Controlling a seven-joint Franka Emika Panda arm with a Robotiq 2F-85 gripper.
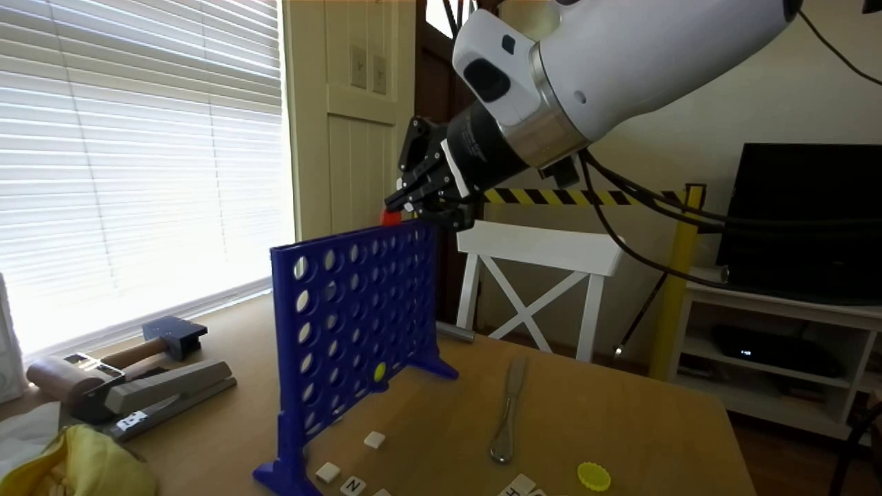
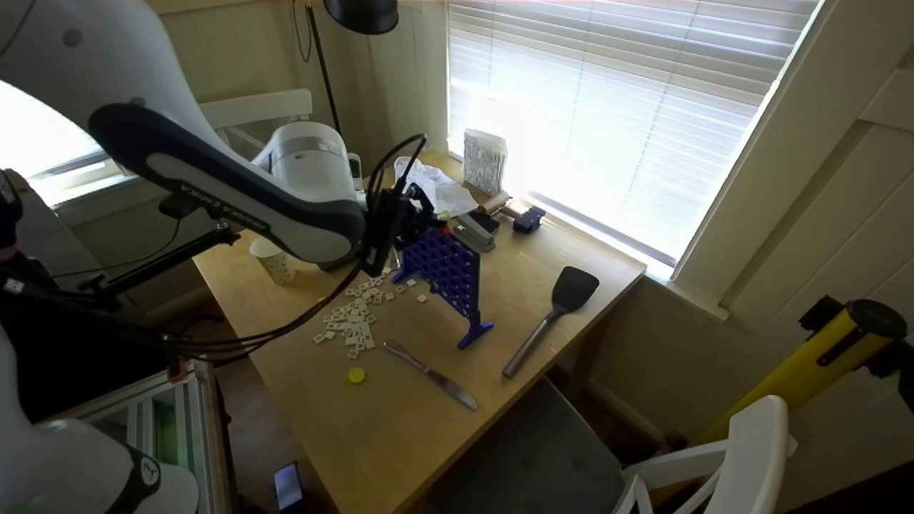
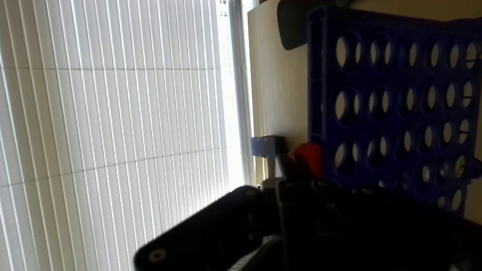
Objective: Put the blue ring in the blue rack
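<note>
The orange-red disc (image 1: pixel 391 218) is at the top edge of the blue rack (image 1: pixel 342 318) in an exterior view. It also shows as a small red spot (image 2: pixel 444 229) and, in the wrist view, as a dark red round piece (image 3: pixel 311 159) beside the rack's slotted top (image 3: pixel 399 81). My gripper (image 1: pixel 400 201) is shut on the disc, tilted down over the rack. In the wrist view the fingers (image 3: pixel 292 177) are very dark and cover part of the disc. I cannot tell whether its lower edge is inside the slot. The rack (image 2: pixel 446 270) stands upright.
A yellow disc (image 1: pixel 380 372) sits low in the rack; another (image 2: pixel 356 375) lies on the table. A knife (image 2: pixel 432 375), spatula (image 2: pixel 544 334), letter tiles (image 2: pixel 351 321), stapler (image 1: pixel 172 393), hammer (image 1: pixel 169 339) and paper cup (image 2: pixel 273 261) are around. A white chair (image 1: pixel 541 248) stands beyond.
</note>
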